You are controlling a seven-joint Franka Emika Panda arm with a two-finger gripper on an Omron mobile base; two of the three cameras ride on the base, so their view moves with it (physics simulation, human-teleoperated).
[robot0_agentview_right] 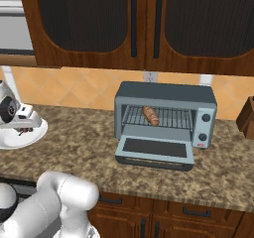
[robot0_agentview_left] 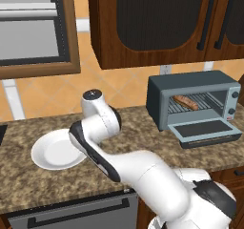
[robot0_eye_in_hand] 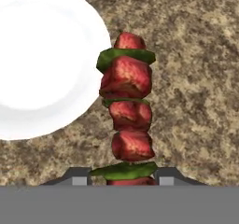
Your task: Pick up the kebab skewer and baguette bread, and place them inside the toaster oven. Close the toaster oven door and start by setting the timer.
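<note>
Kebab skewer (robot0_eye_in_hand: 128, 111) clamped in tool (robot0_eye_in_hand: 123, 175), above plate (robot0_eye_in_hand: 42, 69) edge.

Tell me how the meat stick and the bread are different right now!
The kebab skewer sits between the gripper tips above the counter, beside the white plate; the baguette bread already lies on the wire rack in the toaster oven. The skewer is red chunks with green pieces between them; the bread is one smooth orange-brown loaf. Both are long, thin foods.
</note>
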